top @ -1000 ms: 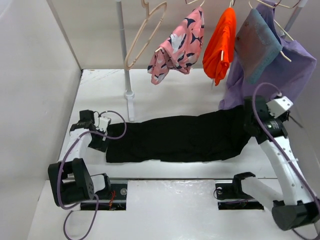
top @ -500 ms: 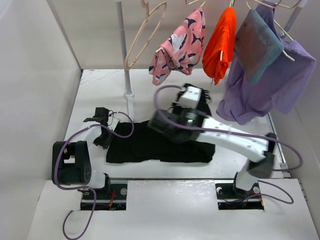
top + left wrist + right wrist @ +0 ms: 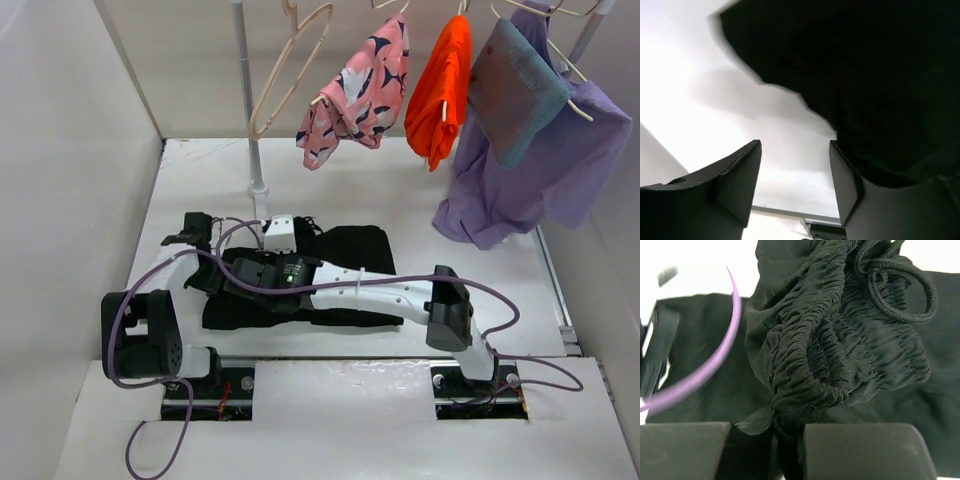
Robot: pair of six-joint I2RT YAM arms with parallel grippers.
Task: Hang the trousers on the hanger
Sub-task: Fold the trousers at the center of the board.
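Black trousers (image 3: 350, 246) lie folded on the table (image 3: 200, 170), long axis left to right, their waistband (image 3: 840, 340) clamped in my right gripper (image 3: 787, 440) over their left end, my left gripper (image 3: 795, 175) spread empty just beside that end, the hanger (image 3: 258, 120) overhead beyond it.

White table (image 3: 400, 190) enclosed by plain white walls (image 3: 70, 200).

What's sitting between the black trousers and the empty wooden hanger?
In the top view, only bare white table and the rack pole's foot lie between the trousers and the hanger.
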